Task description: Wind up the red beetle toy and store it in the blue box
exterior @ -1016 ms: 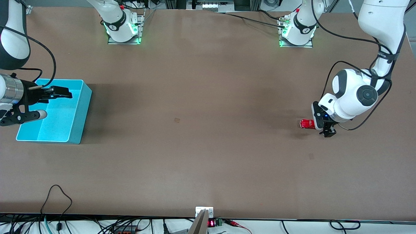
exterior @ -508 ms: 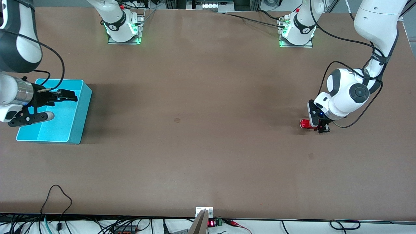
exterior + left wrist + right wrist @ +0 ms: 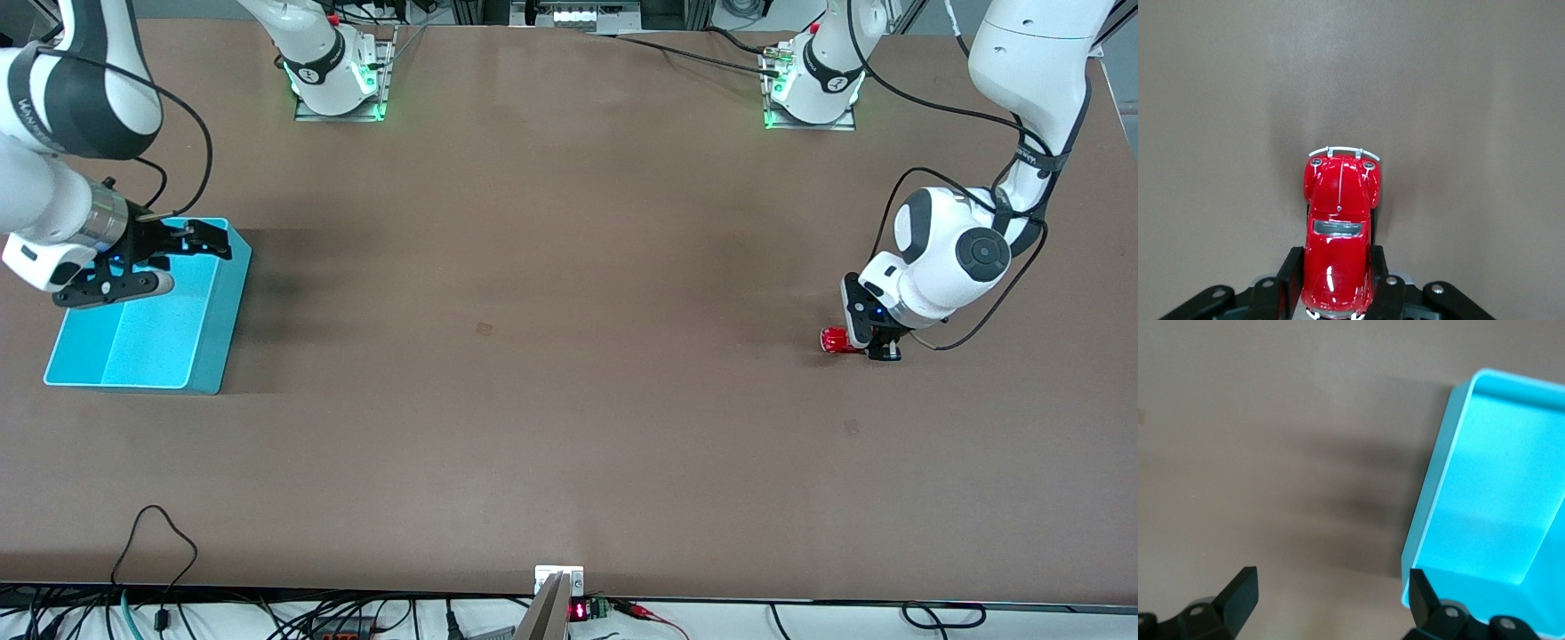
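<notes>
The red beetle toy point(image 3: 832, 340) is seen at the right of the front frame, resting on the brown table point(image 3: 551, 373) toward the left arm's end. It is clamped at its rear by the left pincer point(image 3: 876, 348), whose fingers point(image 3: 1290, 273) are pressed against both flanks of the car point(image 3: 1338, 233) in the left wrist view.

The blue box point(image 3: 209, 347) is found at the left of the front frame. The right pincer point(image 3: 206, 244) is held above the box's upper corner, its fingers point(image 3: 1239, 592) spread wide apart and holding nothing, with the box rim point(image 3: 1431, 493) shown in the right wrist view.
</notes>
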